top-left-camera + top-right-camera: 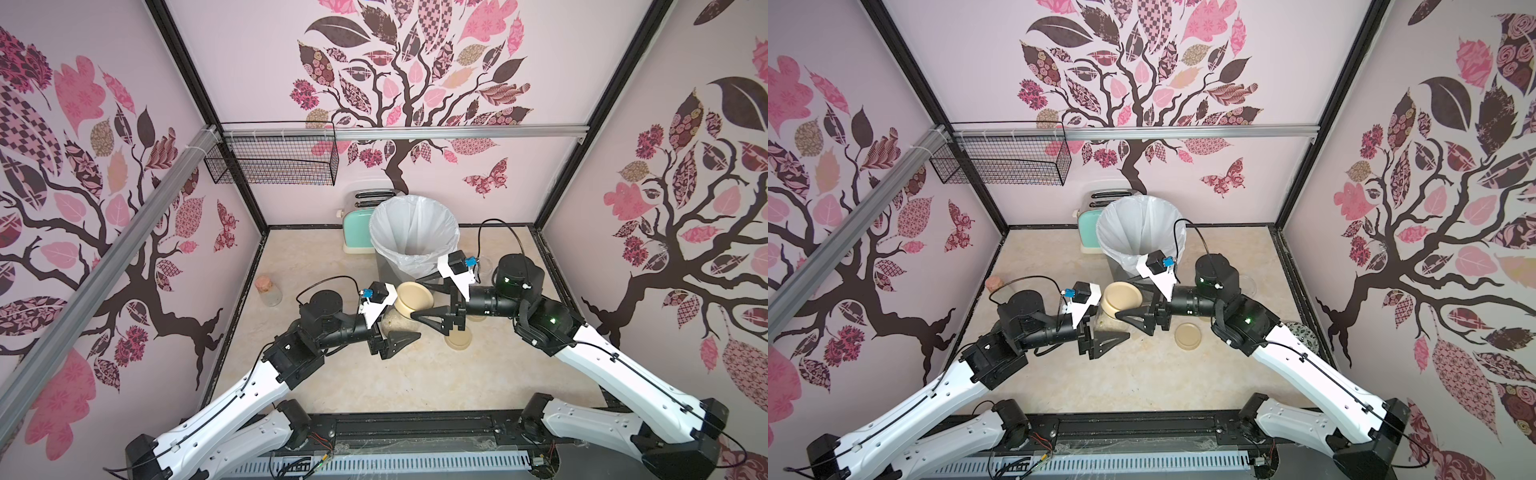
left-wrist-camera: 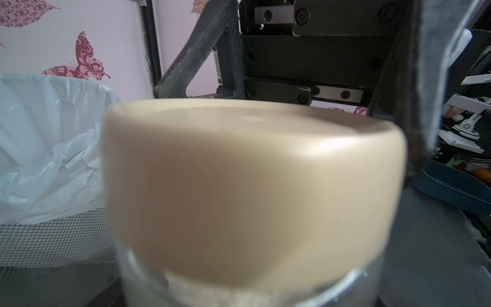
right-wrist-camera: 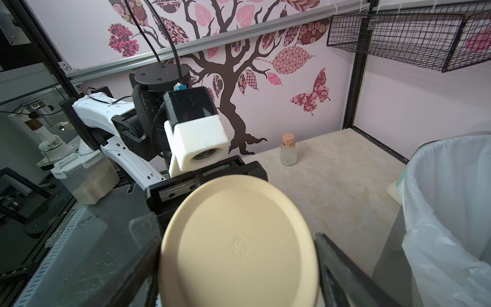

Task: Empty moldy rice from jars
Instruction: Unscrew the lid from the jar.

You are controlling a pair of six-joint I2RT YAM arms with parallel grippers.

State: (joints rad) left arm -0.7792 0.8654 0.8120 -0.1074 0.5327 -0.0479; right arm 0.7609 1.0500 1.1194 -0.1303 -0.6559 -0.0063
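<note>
In both top views a jar sits at centre frame between the jaws of the left claw. The right claw closes from the right around the lid on top of it. Behind them on the tabletop stands a bin, with a toaster behind it to the left. A loose lid lies lower right of the jar. A corked bottle stands well apart at left. A wire basket hangs at upper left.

2 overhead views, 2 close wrist views
</note>
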